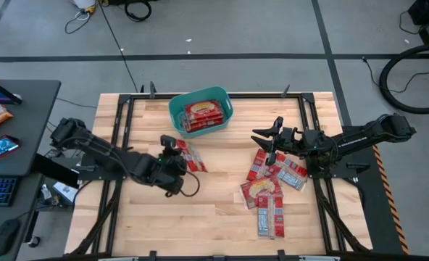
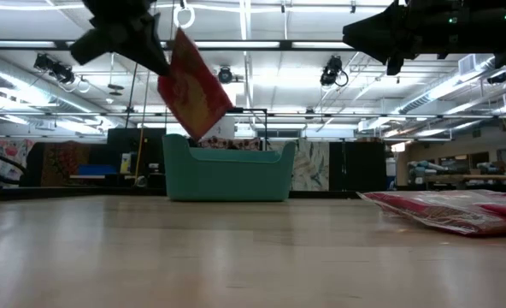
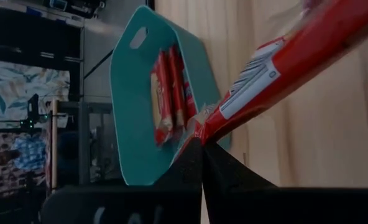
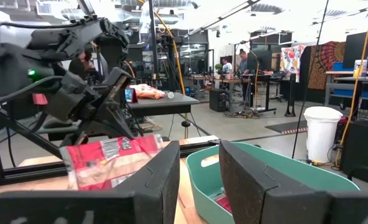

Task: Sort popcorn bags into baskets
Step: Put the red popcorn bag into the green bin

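My left gripper (image 1: 175,154) is shut on one red popcorn bag (image 1: 190,156), raised over the table just near of the teal basket (image 1: 200,110). The basket holds a few red bags (image 1: 202,114) lying flat. In the low view that bag (image 2: 193,85) hangs in front of the basket (image 2: 227,173). My right gripper (image 1: 267,143) is open and hovers high at the far-left edge of a pile of several red bags (image 1: 271,185) lying flat on the table. The right wrist view looks past its fingers (image 4: 196,171) at the basket (image 4: 277,177) and the held bag (image 4: 109,158). My left gripper pinches the popcorn bag by one end edge (image 3: 210,121) between its two shut fingers (image 3: 190,158). The fingers come at it from the table's left. The bag is lifted clear and hangs tilted below the gripper (image 2: 125,38), its free end (image 2: 203,120) pointing down toward the table's near right.
The basket stands at the table's far middle. The pile of bags (image 2: 458,210) takes up the right near part of the table. Bare wood (image 1: 164,217) lies near and left. Black frame rails (image 1: 120,123) run along the table's sides.
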Tool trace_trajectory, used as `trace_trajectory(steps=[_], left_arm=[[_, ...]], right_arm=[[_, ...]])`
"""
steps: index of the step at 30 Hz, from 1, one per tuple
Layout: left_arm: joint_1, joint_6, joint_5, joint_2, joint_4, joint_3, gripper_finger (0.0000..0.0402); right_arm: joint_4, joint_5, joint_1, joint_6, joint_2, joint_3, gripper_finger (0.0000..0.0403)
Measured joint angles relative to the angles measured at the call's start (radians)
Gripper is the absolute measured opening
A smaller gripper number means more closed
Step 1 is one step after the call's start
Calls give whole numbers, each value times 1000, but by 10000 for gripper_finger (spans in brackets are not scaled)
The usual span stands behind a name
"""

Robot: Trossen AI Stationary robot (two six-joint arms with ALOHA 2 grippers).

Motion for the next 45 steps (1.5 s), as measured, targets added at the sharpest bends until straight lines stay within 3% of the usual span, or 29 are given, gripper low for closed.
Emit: trace_trajectory(steps=[6, 12, 21, 29, 34, 45], left_arm=[[94, 157, 127, 0, 155, 0, 0], [182, 306, 183, 0, 311, 0, 0], [441, 440, 332, 0, 502, 0, 0], [691, 314, 396, 22, 594, 0, 5], [809, 215, 436, 65, 513, 0, 7], [847, 123, 489, 96, 427, -1, 11]], right_arm=[[1, 0, 0, -3, 0, 0, 119], [1, 0, 0, -10, 0, 0, 119], [1, 0, 0, -10, 0, 0, 119], [6, 0, 0, -29, 0, 0, 119], [6, 0, 0, -29, 0, 0, 119], [23, 4, -7, -31, 16, -1, 119]])
